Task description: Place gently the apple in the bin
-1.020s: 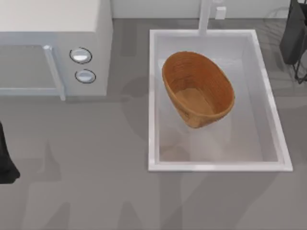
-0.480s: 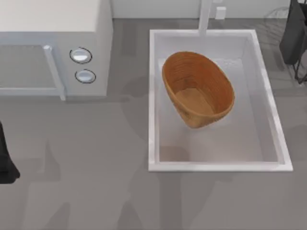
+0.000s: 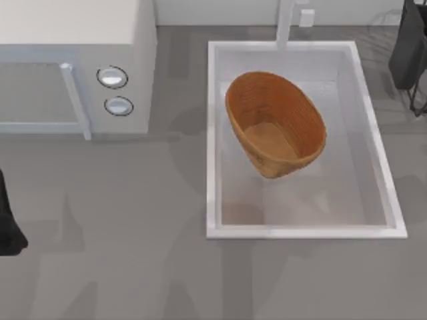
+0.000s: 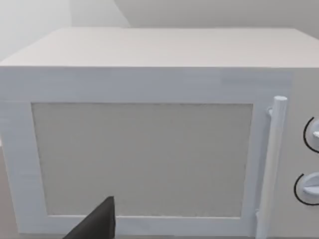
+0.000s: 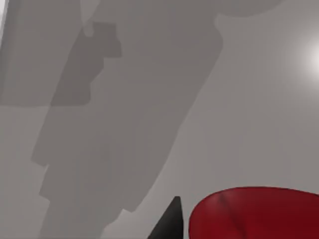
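Observation:
The apple [image 5: 254, 214] is bright red and lies very close under my right wrist camera, over plain grey surface. A dark tip of my right gripper [image 5: 168, 223] stands right beside it, and I cannot see whether it grips the fruit. The bin [image 3: 275, 123], an orange-brown woven wicker basket, sits tilted inside the white sink [image 3: 212, 140] with nothing in it. My right arm [image 3: 408, 47] is out of the top camera's view, well away from the bin. My left arm [image 3: 7, 227] stays parked at the left edge.
A white microwave [image 3: 73, 67] with a bar handle [image 4: 271, 164] and two dials fills the back left, facing my left wrist camera. A faucet post [image 3: 285, 23] rises behind the sink. Grey countertop stretches along the front.
My left arm and the bin hold their places, while my right arm moves. A faint shadow on the sink floor has drifted to the right.

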